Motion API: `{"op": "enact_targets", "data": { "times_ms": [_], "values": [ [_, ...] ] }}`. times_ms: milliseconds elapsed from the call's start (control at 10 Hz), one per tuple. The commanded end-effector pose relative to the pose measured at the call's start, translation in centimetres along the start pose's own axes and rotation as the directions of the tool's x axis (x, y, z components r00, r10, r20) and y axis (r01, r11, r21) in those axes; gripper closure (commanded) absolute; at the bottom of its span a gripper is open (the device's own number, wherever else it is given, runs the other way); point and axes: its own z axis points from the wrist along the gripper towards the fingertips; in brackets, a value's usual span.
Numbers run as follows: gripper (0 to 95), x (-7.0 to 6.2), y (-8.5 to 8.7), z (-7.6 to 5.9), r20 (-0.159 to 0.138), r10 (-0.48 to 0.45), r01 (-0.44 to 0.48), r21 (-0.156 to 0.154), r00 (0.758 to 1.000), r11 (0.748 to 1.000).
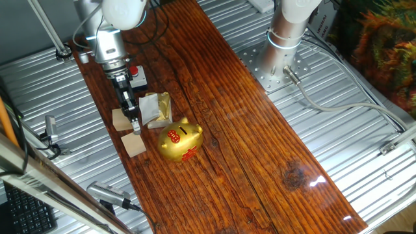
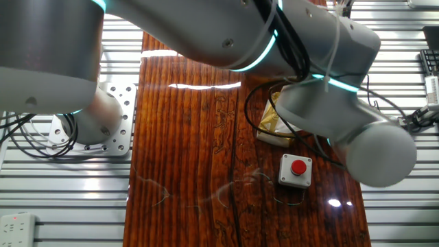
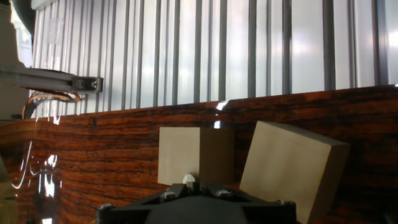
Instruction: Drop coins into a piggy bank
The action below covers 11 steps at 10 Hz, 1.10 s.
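Note:
The gold piggy bank (image 1: pixel 181 142) with red markings and a dark slot on top stands on the wooden board, to the right of my gripper (image 1: pixel 135 125). The gripper points down between two tan wooden cubes, low over the board and a short way left of the pig. In the hand view the gripper (image 3: pixel 189 185) is closed on a small pale round coin (image 3: pixel 189 181) that sticks out at its tip. A sliver of the piggy bank shows at the left edge of the hand view. In the other fixed view the arm hides both the pig and the gripper.
Two wooden cubes (image 1: pixel 120 119) (image 1: pixel 134 144) flank the gripper; they also show in the hand view (image 3: pixel 196 155) (image 3: pixel 292 162). A white-and-gold foil wrapper (image 1: pixel 156 107) lies behind the pig. A red button box (image 1: pixel 136 75) sits further back. Ribbed metal table surrounds the board.

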Motion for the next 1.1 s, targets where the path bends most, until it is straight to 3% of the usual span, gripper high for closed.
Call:
{"op": "enact_targets", "data": {
  "times_ms": [100, 700, 1100],
  "values": [
    [95.0, -0.4, 0.5, -0.3, -0.011, 0.009, -0.009, 0.008, 1.000, 1.000],
    [95.0, -1.4, 2.0, -1.2, -0.040, 0.027, -0.025, 0.049, 0.999, 0.999],
    [95.0, -1.5, 5.0, -2.5, -0.088, 0.022, -0.008, 0.158, 0.996, 0.987]
  ]
}}
